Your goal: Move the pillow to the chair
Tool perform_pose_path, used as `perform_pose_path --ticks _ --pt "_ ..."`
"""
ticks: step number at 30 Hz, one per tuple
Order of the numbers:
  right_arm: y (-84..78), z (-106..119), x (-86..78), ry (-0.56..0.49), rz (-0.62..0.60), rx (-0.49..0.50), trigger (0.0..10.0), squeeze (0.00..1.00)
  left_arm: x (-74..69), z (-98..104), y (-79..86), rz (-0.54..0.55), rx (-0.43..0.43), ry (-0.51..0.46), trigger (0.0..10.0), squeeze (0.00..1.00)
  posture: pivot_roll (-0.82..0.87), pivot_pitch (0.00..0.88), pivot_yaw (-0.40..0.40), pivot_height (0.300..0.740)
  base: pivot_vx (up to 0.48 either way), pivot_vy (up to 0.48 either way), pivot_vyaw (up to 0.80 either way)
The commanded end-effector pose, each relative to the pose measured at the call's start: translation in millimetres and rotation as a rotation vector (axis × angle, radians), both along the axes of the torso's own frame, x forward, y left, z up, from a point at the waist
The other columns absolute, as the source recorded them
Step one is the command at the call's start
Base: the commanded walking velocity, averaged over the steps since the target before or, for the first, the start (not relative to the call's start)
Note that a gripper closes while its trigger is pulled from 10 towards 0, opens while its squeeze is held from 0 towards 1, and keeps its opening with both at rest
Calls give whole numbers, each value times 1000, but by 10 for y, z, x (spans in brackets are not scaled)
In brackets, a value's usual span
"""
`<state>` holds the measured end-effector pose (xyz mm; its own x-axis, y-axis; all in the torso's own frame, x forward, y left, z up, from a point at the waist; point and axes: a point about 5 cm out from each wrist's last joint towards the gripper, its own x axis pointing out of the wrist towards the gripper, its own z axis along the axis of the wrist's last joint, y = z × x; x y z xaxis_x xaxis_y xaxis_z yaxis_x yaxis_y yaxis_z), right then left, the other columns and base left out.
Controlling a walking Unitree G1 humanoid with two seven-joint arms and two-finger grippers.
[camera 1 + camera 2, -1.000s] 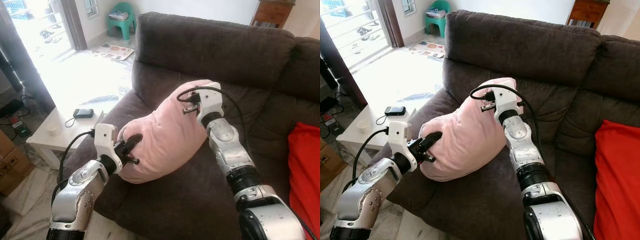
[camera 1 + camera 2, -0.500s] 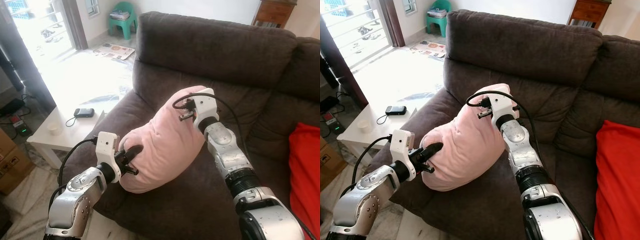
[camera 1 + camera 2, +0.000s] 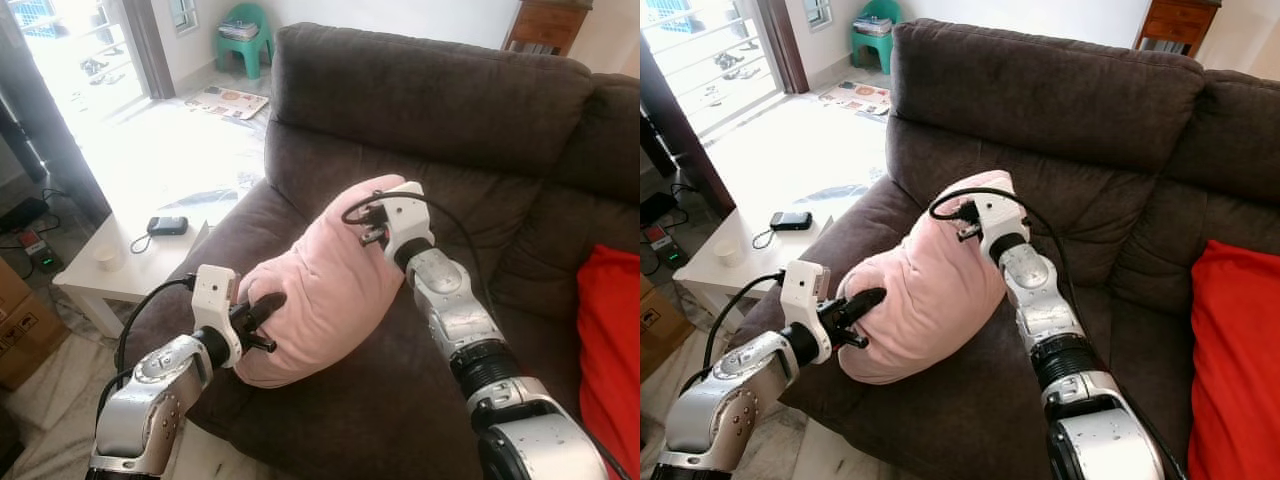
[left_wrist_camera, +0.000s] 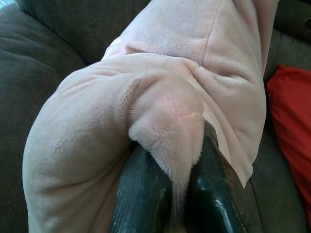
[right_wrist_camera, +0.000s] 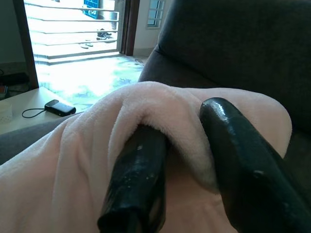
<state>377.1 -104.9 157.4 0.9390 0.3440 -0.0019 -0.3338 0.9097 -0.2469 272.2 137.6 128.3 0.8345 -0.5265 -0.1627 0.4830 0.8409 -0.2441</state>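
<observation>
A soft pink pillow is held just above the seat of the dark brown sofa, near its left armrest. My left gripper is shut on a fold at the pillow's lower left end; the left wrist view shows the plush pillow pinched between both black fingers. At the upper right end, my right gripper is open around a loose fold of the pillow, with fabric bunched between its fingers. A green plastic chair stands far back by the doorway.
A low white side table with a phone and a small cup stands left of the sofa arm. A red cushion lies on the sofa's right. A magazine lies on the sunlit floor. A cardboard box sits at far left.
Both arms have shifted the pillow slightly left and lower toward the sofa's left side. The grip on the left end is unchanged.
</observation>
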Motion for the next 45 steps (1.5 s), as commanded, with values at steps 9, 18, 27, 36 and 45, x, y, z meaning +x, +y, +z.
perform_pose_path --ticks 9,18,27,36,45 --pt "209 99 -22 -42 95 3 10000 1000 -13 150 -169 -80 -22 -77 10000 0 95 40 -38 740 0 0 0" --pt "210 98 -20 -41 97 0 10000 1000 5 136 -155 -61 -19 -78 10000 0 95 40 -38 740 0 0 0" --pt "215 93 -23 -39 99 0 10000 1000 16 130 -141 -48 -15 -81 10000 0 94 37 -38 740 0 0 0" --pt "193 108 -12 -54 78 -16 10000 0 58 103 -89 13 -2 -90 10000 0 93 33 -39 740 0 0 0" --pt "123 181 -4 -103 27 -4 10000 0 277 -49 499 534 24 -30 10000 0 87 40 -38 740 0 0 0"
